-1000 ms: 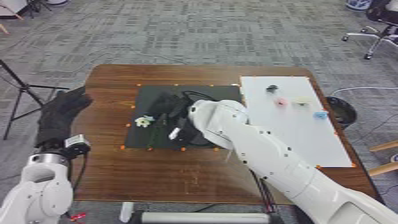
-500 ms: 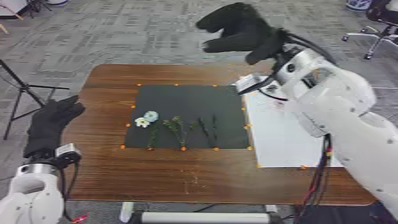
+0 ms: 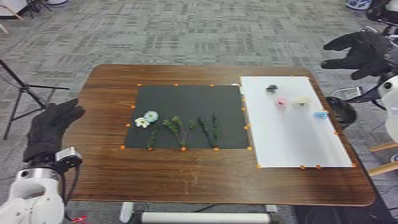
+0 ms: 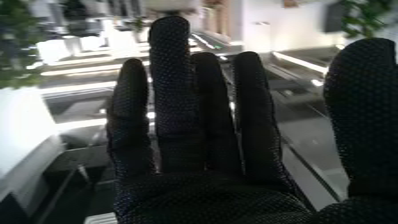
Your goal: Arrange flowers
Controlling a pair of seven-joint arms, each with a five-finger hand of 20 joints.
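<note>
Open and relaxed, the left robot hand [image 3: 55, 120] hangs beside the left edge of the brown wooden bench [image 3: 111, 175], its fingers pointing away from the camera, holding nothing. Next comes a dark mat [image 3: 187, 102] lying flat on the bench, with small orange dots around its border. Near the mat's left edge sits a white flower with a yellow centre [image 3: 142, 122], and close against it, a little farther back, a pale blue flower [image 3: 151, 116]. A thin green stem [image 3: 153, 137] lies on the near part of the mat, just in front of these two blooms. To its right are branching leafy stems [image 3: 179, 131], then two slender dark green stems [image 3: 214, 132] side by side, all running roughly front to back.

Just right of the mat, a long white sheet [image 3: 298, 140] carries a dark flower [image 3: 272, 88] toward its far end, then a pink flower [image 3: 282, 102], a cream flower [image 3: 301, 100] and, near its right edge, a light blue flower [image 3: 321, 115]. A black bin [image 3: 347, 116] stands on the floor just beyond the bench's right side. Farthest right, the right robot hand [image 3: 366, 52] is out past the bench's far right corner, empty and wide open; the right wrist view gives its fingers straight and the thumb held apart.
</note>
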